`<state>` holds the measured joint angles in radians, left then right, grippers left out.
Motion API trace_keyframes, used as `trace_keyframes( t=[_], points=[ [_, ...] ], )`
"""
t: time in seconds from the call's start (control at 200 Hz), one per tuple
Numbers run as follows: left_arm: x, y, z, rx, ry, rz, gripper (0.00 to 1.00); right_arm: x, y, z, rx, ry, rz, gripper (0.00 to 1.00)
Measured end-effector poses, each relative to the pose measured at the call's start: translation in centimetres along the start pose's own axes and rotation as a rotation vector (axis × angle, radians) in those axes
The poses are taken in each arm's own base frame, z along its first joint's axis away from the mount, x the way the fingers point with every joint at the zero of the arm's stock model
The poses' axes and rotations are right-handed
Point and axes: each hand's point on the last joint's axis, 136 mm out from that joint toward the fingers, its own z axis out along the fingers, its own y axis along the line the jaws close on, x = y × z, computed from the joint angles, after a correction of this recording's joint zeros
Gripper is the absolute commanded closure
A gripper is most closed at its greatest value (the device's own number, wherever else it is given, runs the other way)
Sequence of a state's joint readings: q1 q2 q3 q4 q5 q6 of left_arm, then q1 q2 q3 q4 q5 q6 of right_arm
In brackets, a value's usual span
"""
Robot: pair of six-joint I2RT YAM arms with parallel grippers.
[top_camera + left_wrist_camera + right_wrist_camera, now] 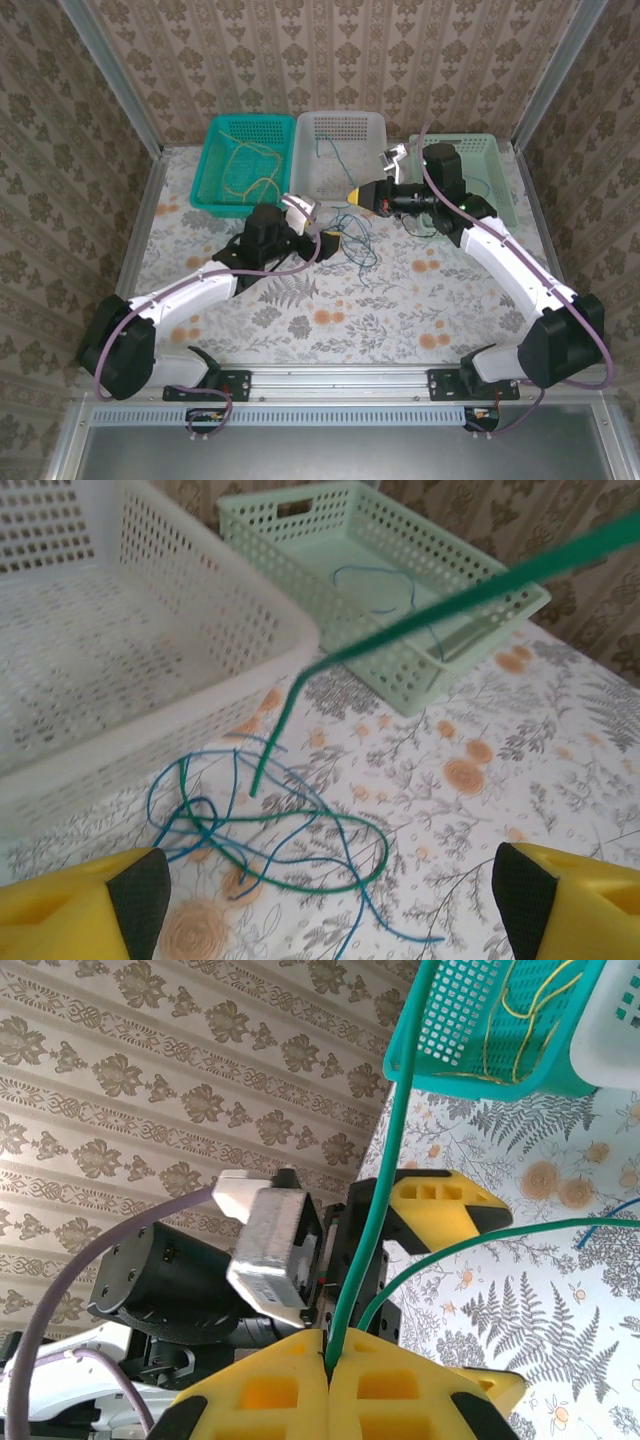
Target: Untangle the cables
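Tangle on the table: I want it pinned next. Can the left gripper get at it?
Probably yes. The open left gripper hovers just short of the tangle, nothing between; the green cable in the right gripper passes above.

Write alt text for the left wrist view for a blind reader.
A loose tangle of thin green and dark blue wires lies on the floral tablecloth ahead of the open left gripper. One green wire rises to the upper right, past a white plastic basket.
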<state>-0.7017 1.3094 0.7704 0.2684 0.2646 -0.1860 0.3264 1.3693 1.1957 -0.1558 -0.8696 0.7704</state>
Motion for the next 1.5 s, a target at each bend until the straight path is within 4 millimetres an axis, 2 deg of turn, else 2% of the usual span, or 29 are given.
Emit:
trace_keyframes(
  t=[0.13, 0.3, 0.64, 0.79, 0.885, 1.08, 1.165, 1.34, 1.5],
  points=[
    [-1.2, 0.2, -0.2, -0.002, -0.048, 0.001, 0.14, -0.1, -0.2, -1.2, 0.019, -0.021, -0.024, 1.00],
    [-2.8, 0.7, -1.6, 0.003, -0.115, -0.004, 0.11, 0.6, 0.6, -3.0, 0.014, -0.059, -0.063, 1.00],
    [-5.7, -2.9, -0.7, 0.171, -0.136, 0.111, 0.15, 1.1, -1.9, -1.7, 0.026, -0.024, 0.043, 1.00],
    [-5.4, -4.1, 0.7, 0.251, -0.107, 0.132, 0.21, 0.7, -1.7, -1.5, 0.002, -0.027, 0.049, 1.00],
    [-4.8, -4.9, 1.3, 0.298, -0.084, 0.136, 0.29, 0.6, -1.7, -1.3, -0.005, -0.027, 0.053, 1.00],
    [-4.2, -5.3, 1.5, 0.322, -0.068, 0.142, 0.67, 0.4, -1.9, -1.1, -0.007, -0.025, 0.067, 1.00],
    [-4.2, -5.3, 1.5, 0.323, -0.069, 0.141, 0.80, 0.4, -2.0, -1.1, -0.003, -0.029, 0.062, 1.00],
    [-4.2, -5.8, 1.7, 0.359, -0.057, 0.103, 0.89, -0.3, -2.2, -1.9, 0.074, -0.105, -0.035, 1.00],
    [-4.6, -7.3, 3.2, 0.469, -0.028, 0.028, 0.92, 0.4, -0.4, -2.9, 0.168, -0.184, -0.225, 1.00]
  ],
)
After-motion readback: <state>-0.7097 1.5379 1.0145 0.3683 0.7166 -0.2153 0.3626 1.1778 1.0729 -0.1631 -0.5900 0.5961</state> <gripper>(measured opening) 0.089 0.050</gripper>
